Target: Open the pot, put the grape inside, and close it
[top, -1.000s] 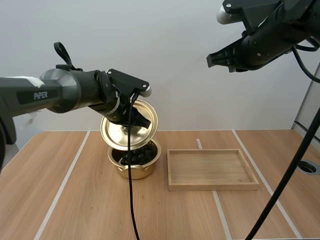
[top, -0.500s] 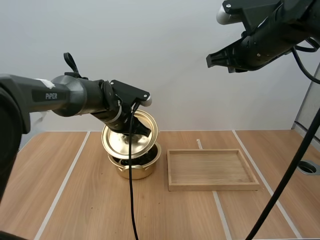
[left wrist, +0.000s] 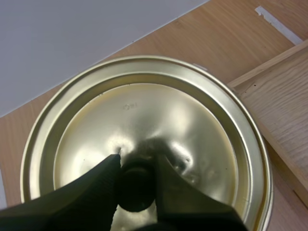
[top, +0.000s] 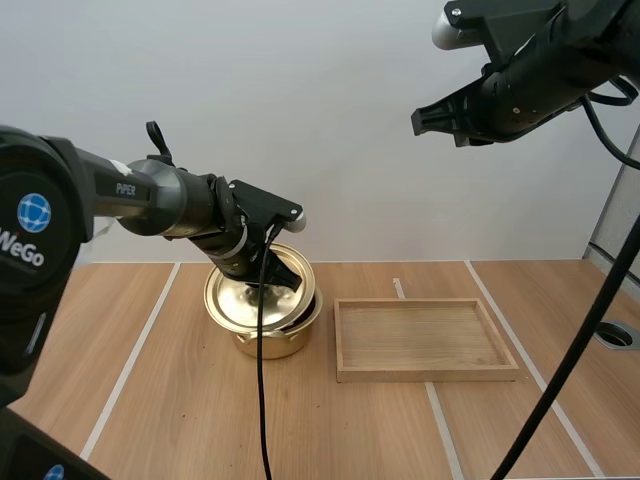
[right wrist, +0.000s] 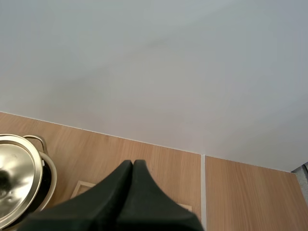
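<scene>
Lid (top: 255, 300): gold, tilted, lay just over the pot (top: 275, 340), not yet flat on its rim.
Left gripper (left wrist: 137, 166): clenched the knob (left wrist: 136, 190) at a slant from the left.
Right gripper (right wrist: 133, 168): fingers pressed together, empty, hung well apart.

Pot (top: 272, 340): small, gold metal, round, upright on table (top: 180, 420), just left of tray (top: 420, 372). Loop handle (right wrist: 36, 140) on far side.

Lid (left wrist: 159, 115): gold, shiny, round, stepped rim, slightly dented around centre. Black knob (left wrist: 136, 187) pinched between fingers of left gripper (left wrist: 136, 161). Lid sits tilted over pot mouth, not seated flat; low edge overhangs pot's left side, dark gap under edge nearest tray. Pot contents hidden.
</scene>
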